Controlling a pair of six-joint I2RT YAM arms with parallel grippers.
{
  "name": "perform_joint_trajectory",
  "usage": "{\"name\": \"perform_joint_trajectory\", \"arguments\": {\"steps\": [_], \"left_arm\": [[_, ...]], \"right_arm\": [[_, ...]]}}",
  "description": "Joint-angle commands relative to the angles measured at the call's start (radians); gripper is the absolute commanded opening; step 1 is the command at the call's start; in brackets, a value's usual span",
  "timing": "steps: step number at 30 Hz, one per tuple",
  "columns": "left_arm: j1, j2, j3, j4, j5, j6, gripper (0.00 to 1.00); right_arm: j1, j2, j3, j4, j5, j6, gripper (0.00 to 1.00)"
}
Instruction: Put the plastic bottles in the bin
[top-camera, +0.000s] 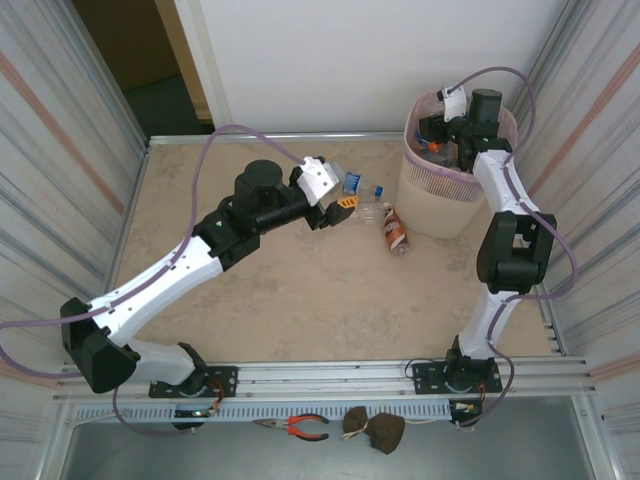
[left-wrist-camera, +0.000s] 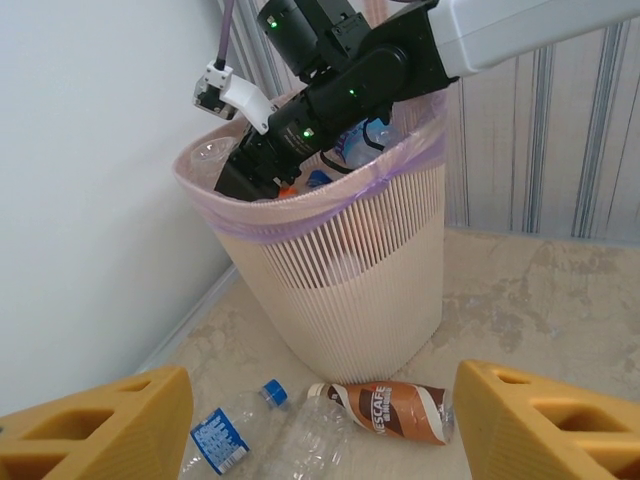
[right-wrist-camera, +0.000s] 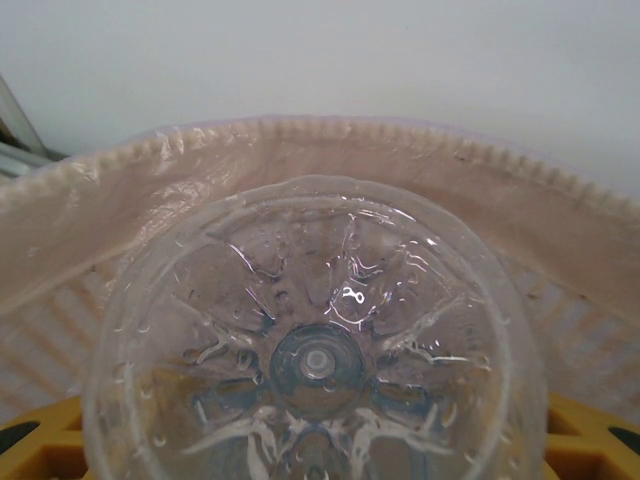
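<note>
Your left end effector (left-wrist-camera: 322, 415) is partly spread. Its two orange fingers (left-wrist-camera: 100, 430) stand well apart with nothing gripped between them. It hangs over the surface (top-camera: 280, 290), right of the middle and toward the far edge, and it points at three plastic bottles lying loose there. Nearest the left finger you have the blue-labelled bottle (left-wrist-camera: 228, 432), clear plastic with a blue cap. Right beside it lies a bare clear bottle (left-wrist-camera: 312, 440). Next comes the brown bottle (left-wrist-camera: 388, 410), on its side, with a Nescafé label. All three lie near the foot of the bin (left-wrist-camera: 350, 290), on its left as the top camera sees it, and the brown one is closest to it.

The bin stands upright in the far right corner of the surface. It is lined with a pale purple bag (left-wrist-camera: 395, 170) folded over its rim. Other bottles lie inside, up near the rim. You can make out clear plastic, something blue and a bit of orange.

Your right end effector (top-camera: 438, 140) hangs in the mouth of the bin. In its wrist camera you see the held bottle (right-wrist-camera: 315, 340), clear plastic, clamped between the yellow fingers (right-wrist-camera: 45, 430). Its base faces the lens and the bin's lined rim is just behind it. The jaws are closed partway, as far as the bottle's body lets them.
</note>
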Motion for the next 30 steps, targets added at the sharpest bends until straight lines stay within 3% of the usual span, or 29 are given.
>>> {"name": "perform_joint_trajectory", "arguments": {"steps": [1, 6, 10, 17, 27, 30], "left_arm": [[-0.001, -0.043, -0.011, 0.005, -0.011, -0.015, 0.7], [-0.001, -0.057, -0.019, 0.005, -0.013, -0.019, 0.7], [-0.001, -0.068, -0.024, 0.004, -0.013, -0.02, 0.7], [-0.001, -0.087, -0.03, 0.018, -0.008, -0.028, 0.7], [-0.002, -0.103, -0.027, 0.021, 0.002, -0.03, 0.7], [-0.001, -0.108, -0.03, 0.024, 0.003, -0.032, 0.7]], "right_arm": [[0.008, 0.12, 0.007, -0.267, 0.054, -0.046, 0.43], [0.008, 0.139, 0.043, -0.308, 0.073, -0.036, 0.5], [0.008, 0.073, 0.043, -0.291, 0.056, -0.017, 0.65], [-0.008, -0.062, 0.081, -0.298, 0.03, 0.024, 0.78], [-0.02, -0.187, 0.184, -0.344, 0.018, 0.061, 0.82], [-0.018, -0.202, 0.193, -0.316, -0.022, 0.095, 0.74]]}}
